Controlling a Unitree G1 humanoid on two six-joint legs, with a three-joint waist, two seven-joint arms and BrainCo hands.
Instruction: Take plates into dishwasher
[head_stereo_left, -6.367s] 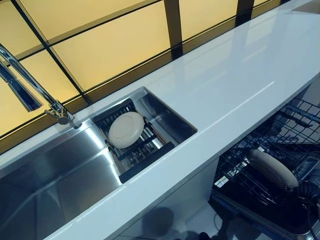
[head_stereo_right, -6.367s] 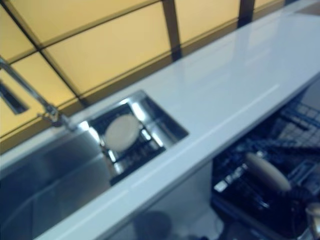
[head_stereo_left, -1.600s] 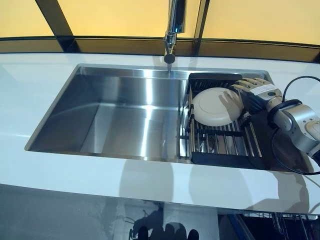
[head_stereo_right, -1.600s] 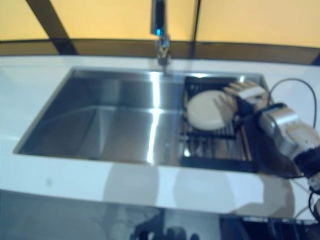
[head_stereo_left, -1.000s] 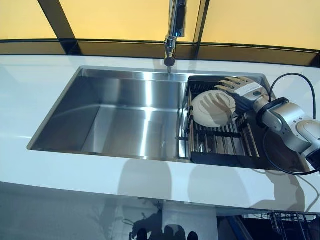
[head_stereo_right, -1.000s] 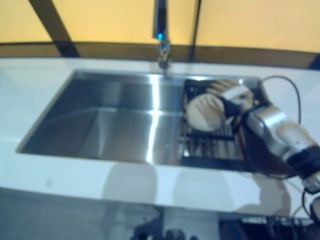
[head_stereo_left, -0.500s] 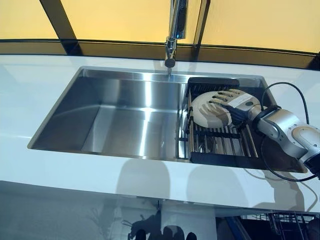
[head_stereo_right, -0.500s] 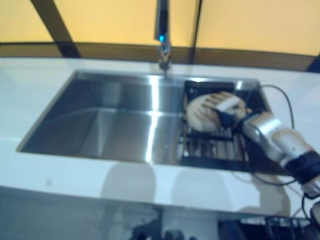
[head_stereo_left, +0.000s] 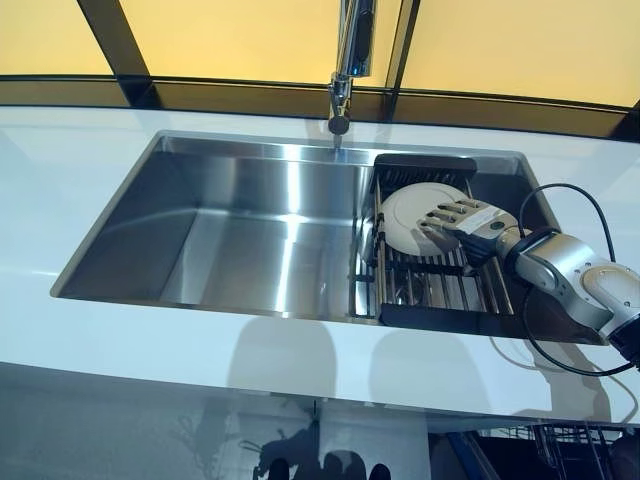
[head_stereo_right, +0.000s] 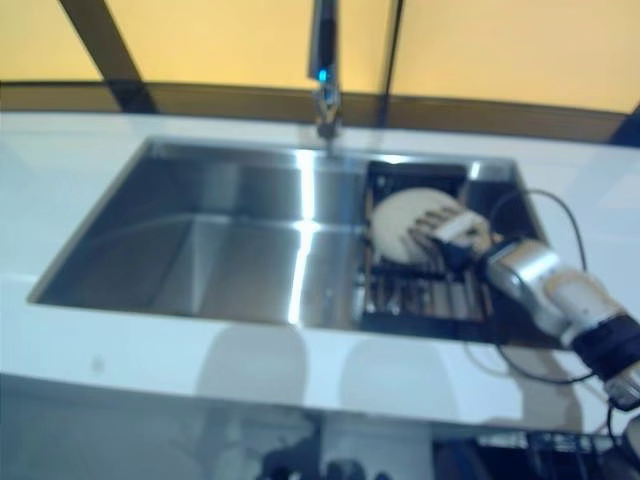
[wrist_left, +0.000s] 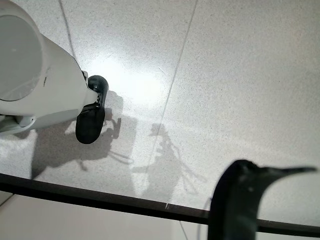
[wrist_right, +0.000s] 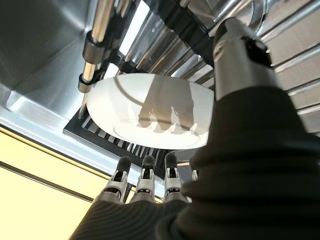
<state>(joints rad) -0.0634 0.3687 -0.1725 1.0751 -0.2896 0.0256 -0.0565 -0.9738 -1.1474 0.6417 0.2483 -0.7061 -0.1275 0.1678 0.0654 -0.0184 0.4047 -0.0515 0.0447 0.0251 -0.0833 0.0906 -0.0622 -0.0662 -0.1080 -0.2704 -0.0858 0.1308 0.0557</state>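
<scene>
1. One round cream plate (head_stereo_left: 415, 218) is seen lying on the dark slatted drying rack (head_stereo_left: 440, 290) set in the right part of the steel sink (head_stereo_left: 240, 230), below the faucet (head_stereo_left: 345, 60).
2. Its surface is plain, glossy and shallow, with a shadow of fingers cast on it.
3. The right hand (head_stereo_left: 468, 222) is held over the plate's right side, fingers straight and spread, thumb apart; contact with the plate cannot be told, and nothing is gripped.
4. The left hand is not shown.
</scene>
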